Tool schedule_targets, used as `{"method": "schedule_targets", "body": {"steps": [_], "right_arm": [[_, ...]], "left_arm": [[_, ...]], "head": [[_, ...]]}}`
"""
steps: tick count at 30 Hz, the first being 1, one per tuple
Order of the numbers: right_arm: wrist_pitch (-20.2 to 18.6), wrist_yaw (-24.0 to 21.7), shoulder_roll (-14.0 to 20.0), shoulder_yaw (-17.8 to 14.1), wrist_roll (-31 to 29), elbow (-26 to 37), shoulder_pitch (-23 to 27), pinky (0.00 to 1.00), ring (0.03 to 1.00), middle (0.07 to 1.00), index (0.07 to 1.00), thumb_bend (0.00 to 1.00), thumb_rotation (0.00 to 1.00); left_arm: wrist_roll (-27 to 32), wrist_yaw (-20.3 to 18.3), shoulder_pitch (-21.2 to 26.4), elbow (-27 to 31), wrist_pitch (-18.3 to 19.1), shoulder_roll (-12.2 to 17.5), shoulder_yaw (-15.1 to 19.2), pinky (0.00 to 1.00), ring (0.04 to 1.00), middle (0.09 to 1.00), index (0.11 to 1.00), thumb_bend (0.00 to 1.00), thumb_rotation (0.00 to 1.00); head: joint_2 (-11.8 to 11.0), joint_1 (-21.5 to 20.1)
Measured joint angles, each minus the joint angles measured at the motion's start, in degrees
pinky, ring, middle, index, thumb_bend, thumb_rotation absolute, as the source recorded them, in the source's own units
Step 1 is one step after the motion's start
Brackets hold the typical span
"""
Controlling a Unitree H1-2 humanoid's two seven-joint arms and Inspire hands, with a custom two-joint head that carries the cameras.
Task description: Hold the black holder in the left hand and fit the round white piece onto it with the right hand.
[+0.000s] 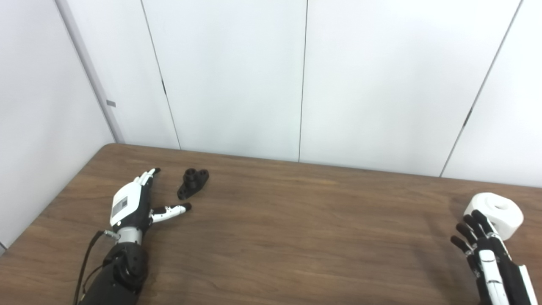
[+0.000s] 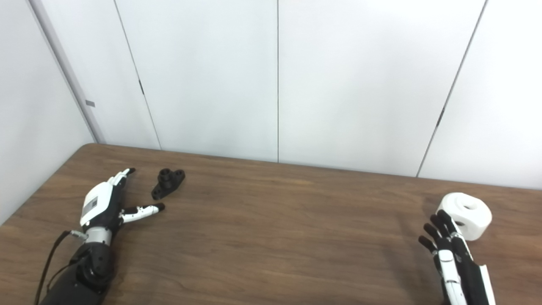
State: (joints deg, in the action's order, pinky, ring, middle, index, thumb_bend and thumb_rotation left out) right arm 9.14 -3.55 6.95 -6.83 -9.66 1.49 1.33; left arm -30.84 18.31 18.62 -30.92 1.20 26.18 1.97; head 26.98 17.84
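Hands flank a brown wood-grain table (image 1: 275, 237) with nothing yet picked up. At lower left of the frame, the robot's white-and-black left hand (image 1: 135, 203) lies open, fingers spread and thumb out, just beside the small black plastic holder (image 1: 192, 183) but apart from it. The black holder rests on the table at left of centre, its long axis slanting from lower left toward upper right, its bored sockets facing up. At far right, the round white piece (image 1: 495, 214), a squat ring with its hole facing up, sits near the table's right edge. The right hand (image 1: 487, 250) reaches from the lower right corner, fingers apart and empty, tips at the piece's near side. Judged from this, both grasps remain; each hand must close first.
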Motion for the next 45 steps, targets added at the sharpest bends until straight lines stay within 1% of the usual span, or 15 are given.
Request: {"method": "schedule_targets", "body": {"steps": [3,6,9,13,15,19,24,26,30,31,34,37,39,42,45], "right_arm": [[0.0,0.0,0.1,0.0,0.0,0.0,0.0,0.83,0.889,0.906,0.895,0.23,0.73],[0.0,0.0,0.1,0.0,0.0,0.0,-0.1,0.83,0.883,0.902,0.891,0.23,0.72],[0.0,0.0,0.1,0.0,0.0,0.0,-0.1,0.83,0.874,0.893,0.880,0.23,0.68],[0.0,-0.1,0.1,0.2,0.7,0.0,-0.1,0.82,0.877,0.896,0.885,0.23,0.71],[0.0,0.0,0.0,0.4,1.4,0.1,-0.1,0.82,0.875,0.894,0.882,0.23,0.71],[0.0,0.0,0.0,0.4,1.6,0.2,-0.2,0.80,0.871,0.894,0.882,0.24,0.69],[0.0,0.0,-0.2,0.4,1.5,0.3,-0.3,0.82,0.877,0.900,0.891,0.24,0.69],[0.0,0.0,-0.2,0.4,1.7,0.3,-0.2,0.80,0.870,0.895,0.885,0.25,0.69],[0.1,0.0,-0.3,0.5,2.4,0.3,-0.3,0.80,0.862,0.888,0.877,0.25,0.69],[0.1,0.0,-0.4,0.5,2.4,0.4,-0.3,0.80,0.863,0.889,0.877,0.24,0.68],[0.1,0.1,-0.8,0.6,2.6,0.6,-0.4,0.81,0.863,0.888,0.877,0.25,0.68],[0.1,0.3,-1.2,0.8,3.4,0.9,-0.6,0.80,0.869,0.894,0.881,0.27,0.70],[0.1,0.3,-1.4,0.8,3.7,1.0,-0.6,0.81,0.873,0.895,0.883,0.27,0.70],[0.0,0.3,-1.4,0.9,3.6,1.0,-0.6,0.81,0.872,0.893,0.882,0.27,0.68],[0.1,0.4,-1.6,0.9,3.9,1.2,-0.7,0.80,0.871,0.892,0.881,0.25,0.67]], "left_arm": [[0.1,-0.1,1.0,-1.4,0.0,0.4,-1.0,0.94,0.958,0.943,0.913,1.00,0.42],[0.4,-0.6,1.7,-2.2,0.1,0.8,-1.8,0.95,0.965,0.951,0.919,1.00,0.41],[0.5,-1.0,2.5,-3.4,0.2,1.1,-2.6,0.94,0.954,0.939,0.897,1.00,0.39],[1.7,-1.0,3.2,-4.1,0.2,1.2,-2.9,0.93,0.951,0.932,0.874,1.00,0.36],[1.9,-1.0,3.6,-4.5,0.1,1.2,-3.1,0.93,0.952,0.931,0.869,1.00,0.35],[2.1,-0.6,4.4,-5.2,-0.2,1.2,-3.8,0.91,0.930,0.906,0.825,1.00,0.33],[1.8,1.3,4.7,-5.6,-2.0,1.2,-5.0,0.86,0.892,0.862,0.757,1.00,0.29],[1.8,2.0,4.8,-5.8,-2.7,1.2,-5.5,0.86,0.883,0.849,0.733,1.00,0.28],[2.3,2.1,4.9,-6.1,-3.3,1.2,-5.8,0.86,0.883,0.836,0.717,1.00,0.27],[2.4,2.0,4.9,-6.1,-3.3,1.2,-5.9,0.86,0.880,0.831,0.715,1.00,0.27],[2.3,2.1,4.9,-6.1,-3.8,1.2,-6.3,0.84,0.861,0.804,0.698,1.00,0.28],[2.1,2.4,5.0,-6.0,-4.6,1.2,-6.8,0.81,0.843,0.781,0.679,1.00,0.25],[1.9,2.6,5.0,-5.7,-4.9,1.2,-7.1,0.79,0.824,0.760,0.654,1.00,0.24],[1.9,3.0,5.0,-5.4,-5.4,0.9,-7.3,0.80,0.812,0.746,0.631,1.00,0.22],[1.9,3.6,4.9,-5.4,-6.5,0.5,-7.8,0.79,0.792,0.725,0.591,1.00,0.20]], "head": [[0.1,-0.1],[0.1,-0.1],[0.2,-0.3],[0.4,-0.8],[0.5,-1.1],[0.6,-1.1],[0.7,-2.1],[0.9,-2.6],[1.1,-3.3],[1.1,-3.5],[1.4,-4.3],[1.5,-4.7],[1.6,-5.0],[1.6,-5.3],[1.7,-5.9]]}}
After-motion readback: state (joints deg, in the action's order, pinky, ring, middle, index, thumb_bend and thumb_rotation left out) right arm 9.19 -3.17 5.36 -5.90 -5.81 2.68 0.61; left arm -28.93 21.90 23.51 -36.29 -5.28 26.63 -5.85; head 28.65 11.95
